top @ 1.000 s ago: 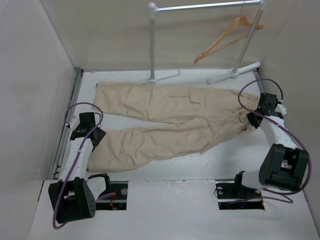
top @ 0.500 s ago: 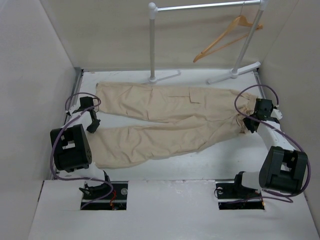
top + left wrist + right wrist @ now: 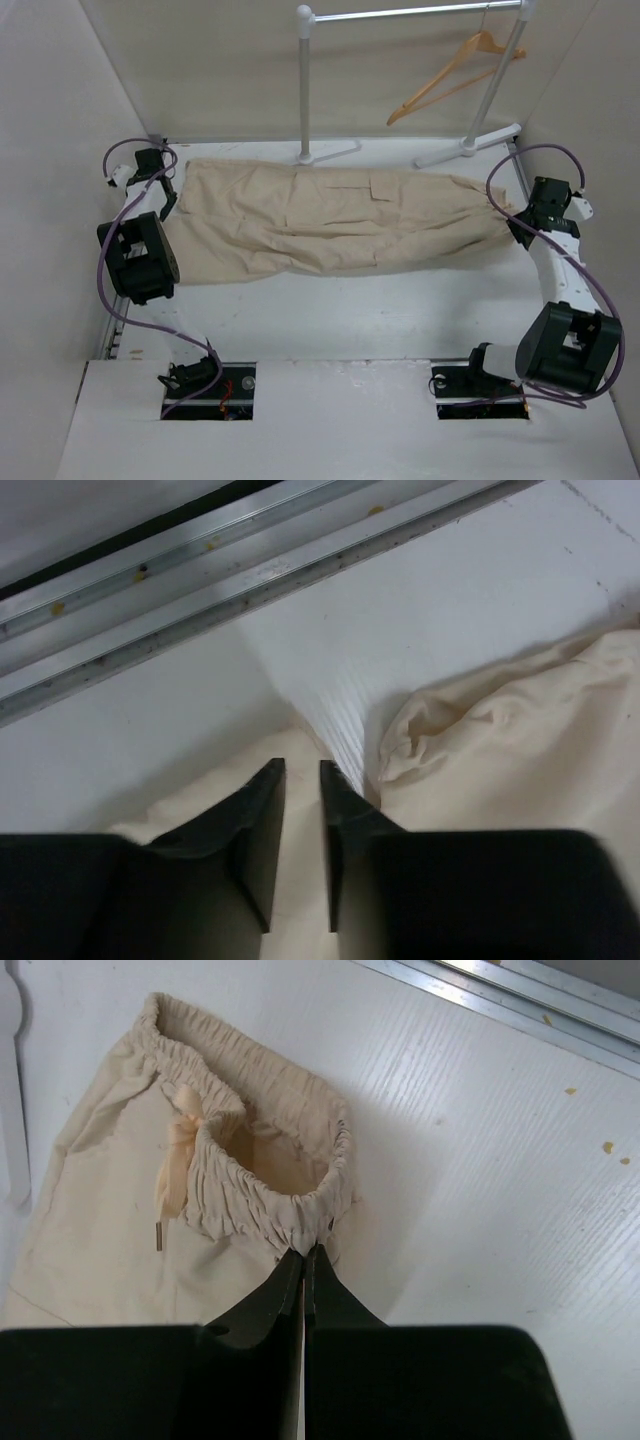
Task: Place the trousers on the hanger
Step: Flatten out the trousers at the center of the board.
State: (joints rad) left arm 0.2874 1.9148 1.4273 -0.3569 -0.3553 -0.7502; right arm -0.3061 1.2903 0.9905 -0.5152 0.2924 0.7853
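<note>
**While the right gripper pinches one end, trousers lie stretched below the rail**

Where the right gripper point(image 3: 303, 1252) meets the cloth, its two fingers are pressed flat together with no gap to be seen. They nip the edge of the gathered elastic waistband point(image 3: 250, 1175). A pale drawstring point(image 3: 175, 1175) dangles at the waist opening, just beside the pinch. From above, that gripper point(image 3: 520, 228) sits out past the hanger end of the white garment rail point(image 3: 305, 80), on the side nearer the arm bases.

The left gripper point(image 3: 302, 770) is closed down to a narrow slit, with beige cloth under the slit and crumpled folds bunched on either side. It is just above the leg end, holding nothing. Just beyond its tips runs an aluminium track point(image 3: 200, 570) along the table's edge. In the overhead view this gripper point(image 3: 165, 195) stands well out past the rail's other post.

Between the two grippers the trousers point(image 3: 340, 220) lie flat on the white table point(image 3: 350, 310), running lengthwise just in front of the rail's feet. The legs look laid one over the other, and a flap pocket point(image 3: 385, 190) faces up near the middle.

The wooden hanger point(image 3: 432, 83) hangs tilted from the rail beside its far post, above and behind the waist end, apart from the cloth.
</note>
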